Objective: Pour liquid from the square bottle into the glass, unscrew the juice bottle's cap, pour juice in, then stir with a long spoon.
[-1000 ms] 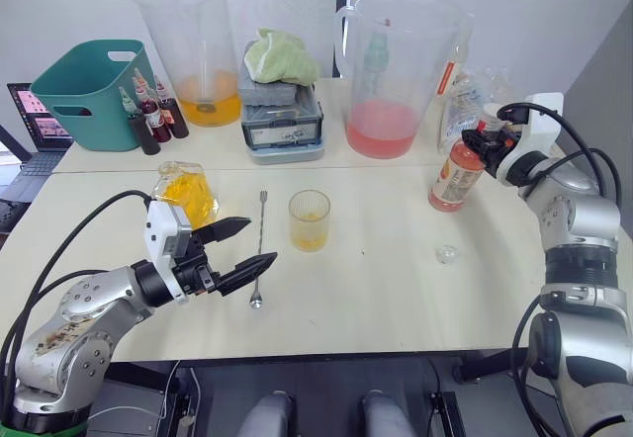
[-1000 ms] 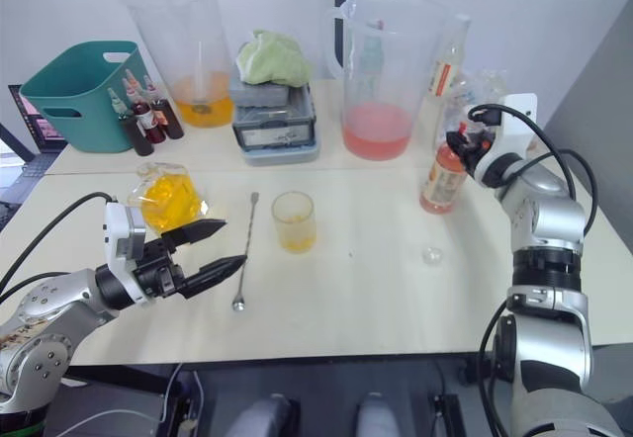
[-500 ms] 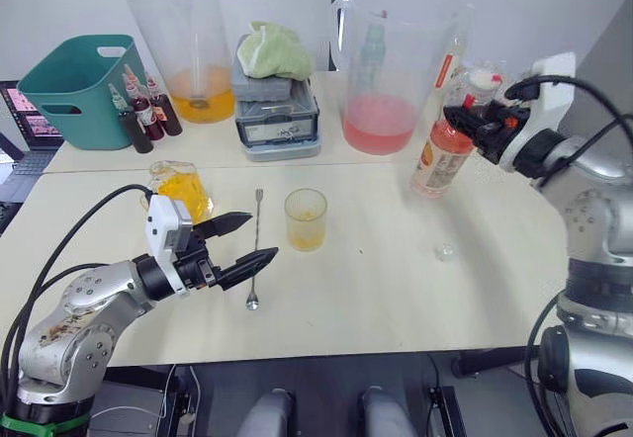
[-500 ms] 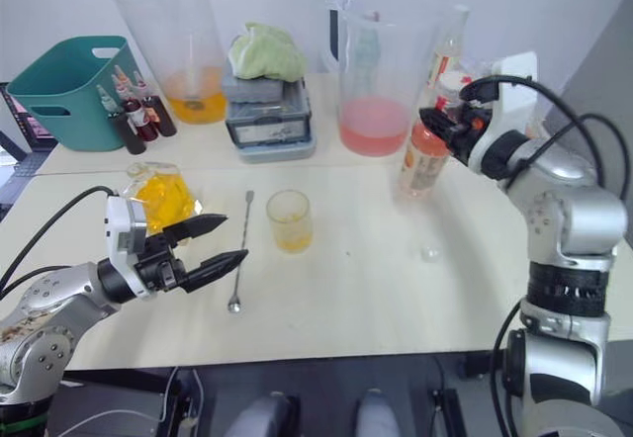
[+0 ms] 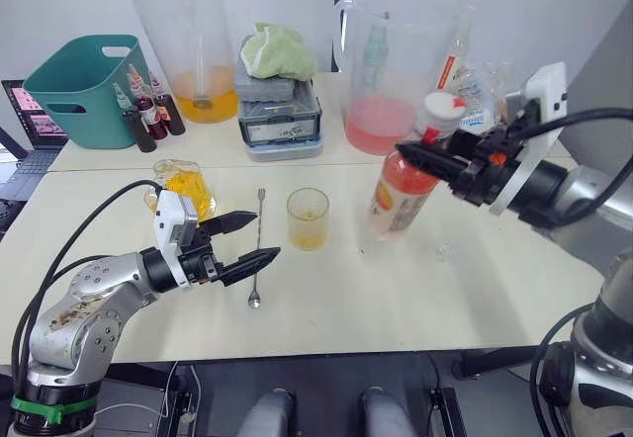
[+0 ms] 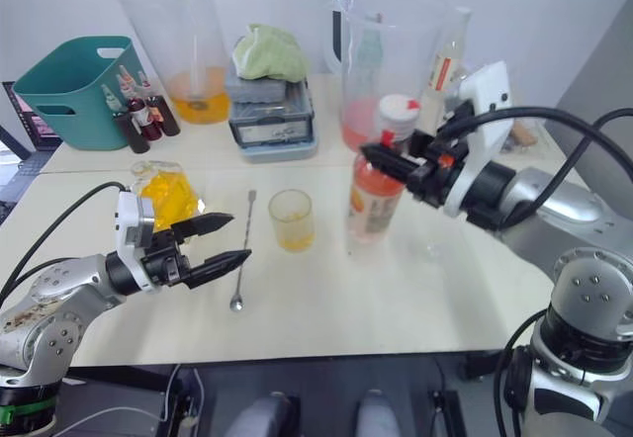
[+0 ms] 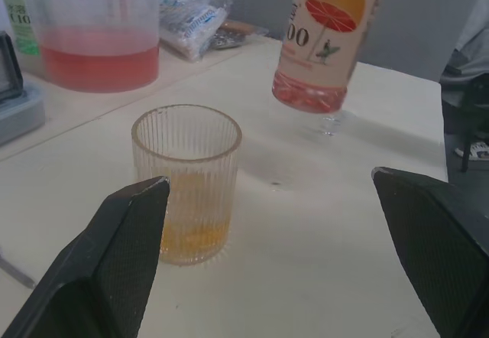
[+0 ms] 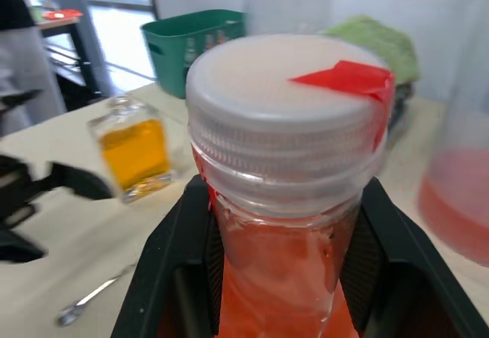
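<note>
Carrying juice bottle [image 5: 401, 192] closer toward glass [image 5: 308, 218], right end effector [image 5: 416, 152].

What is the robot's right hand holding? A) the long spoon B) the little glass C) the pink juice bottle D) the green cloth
C: the right gripper is clamped around the neck of the juice bottle, whose white cap is on.

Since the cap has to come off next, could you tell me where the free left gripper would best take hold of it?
Probably around the ribbed side wall of the cap, from above: it is round and stands clear above the right gripper, which clamps the juice bottle at the neck. The left gripper is open.
</note>
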Robot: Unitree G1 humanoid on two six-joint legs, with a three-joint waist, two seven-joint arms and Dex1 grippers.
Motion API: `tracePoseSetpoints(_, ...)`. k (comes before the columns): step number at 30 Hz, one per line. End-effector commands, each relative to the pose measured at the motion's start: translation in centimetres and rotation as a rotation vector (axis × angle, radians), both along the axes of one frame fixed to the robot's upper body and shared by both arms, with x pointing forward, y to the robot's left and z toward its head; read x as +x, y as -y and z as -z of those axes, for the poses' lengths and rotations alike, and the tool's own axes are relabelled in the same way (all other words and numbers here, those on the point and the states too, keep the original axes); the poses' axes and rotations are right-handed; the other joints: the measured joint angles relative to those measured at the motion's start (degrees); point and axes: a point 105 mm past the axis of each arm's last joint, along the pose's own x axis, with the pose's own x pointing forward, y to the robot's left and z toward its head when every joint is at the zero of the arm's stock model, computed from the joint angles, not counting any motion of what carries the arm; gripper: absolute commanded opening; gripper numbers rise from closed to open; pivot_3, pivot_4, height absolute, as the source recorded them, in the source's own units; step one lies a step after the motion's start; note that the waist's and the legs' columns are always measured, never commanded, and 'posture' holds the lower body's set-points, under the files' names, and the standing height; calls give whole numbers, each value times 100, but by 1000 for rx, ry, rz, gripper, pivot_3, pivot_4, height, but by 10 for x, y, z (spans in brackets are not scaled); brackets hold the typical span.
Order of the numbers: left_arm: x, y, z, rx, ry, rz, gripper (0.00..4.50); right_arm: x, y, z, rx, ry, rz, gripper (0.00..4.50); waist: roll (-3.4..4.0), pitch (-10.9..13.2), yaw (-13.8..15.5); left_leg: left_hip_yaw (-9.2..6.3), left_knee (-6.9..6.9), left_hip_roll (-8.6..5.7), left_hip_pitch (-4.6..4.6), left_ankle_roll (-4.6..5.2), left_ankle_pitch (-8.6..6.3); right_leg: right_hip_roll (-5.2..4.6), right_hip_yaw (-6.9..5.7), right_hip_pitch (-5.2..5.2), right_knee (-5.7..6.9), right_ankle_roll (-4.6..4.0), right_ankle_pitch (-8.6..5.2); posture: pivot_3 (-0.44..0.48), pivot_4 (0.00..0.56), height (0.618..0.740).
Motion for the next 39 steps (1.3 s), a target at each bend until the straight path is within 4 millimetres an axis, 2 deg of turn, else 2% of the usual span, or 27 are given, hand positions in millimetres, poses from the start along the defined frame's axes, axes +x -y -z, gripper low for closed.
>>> tracePoseSetpoints(1, 0, 0, -6, 17, 33, 25, 4500, -13, -9, -6, 6, 65, -16, 1420, 0, 0, 6, 0, 0, 0, 1, 0, 0, 0, 0, 1, 0, 0, 0, 0, 150, 740)
tracePoseSetpoints(5, 3, 2, -7, 24, 36, 43, 4500, -17, -26, 16, -34, 33, -37, 1420, 0, 0, 7, 1, 1, -1, 3, 0, 0, 0, -1, 4, 0, 0, 0, 0, 150, 740)
tracePoseSetpoints(12, 4, 3, -8, 32, 36, 61, 4500, -22, -42, 50, -79, 8, -69, 1420, -1, 0, 6, 0, 4, -2, 4, 0, 0, 0, -2, 3, 3, 2, 1, 0, 150, 740)
tracePoseSetpoints(21, 3, 3, -8, 43, 36, 69, 4500, -16, -45, 64, -75, 59, -60, 1420, -1, 0, 5, 0, 5, -1, 7, -1, 1, 1, -3, 4, 4, 2, 1, 0, 150, 740)
tracePoseSetpoints(30, 1, 5, -9, 45, 38, 74, 4500, -10, -41, 88, -96, 1, -42, 1420, -2, -1, 5, 0, 5, -1, 17, -1, 1, 1, -2, 12, 4, 2, 1, 0, 150, 740)
tracePoseSetpoints(39, 0, 7, -10, 39, 42, 85, 4500, -11, -43, 93, -82, -28, -61, 1420, -4, -4, 3, 0, 4, 0, 28, -3, 2, 3, -2, 18, 5, 0, 3, 0, 150, 740)
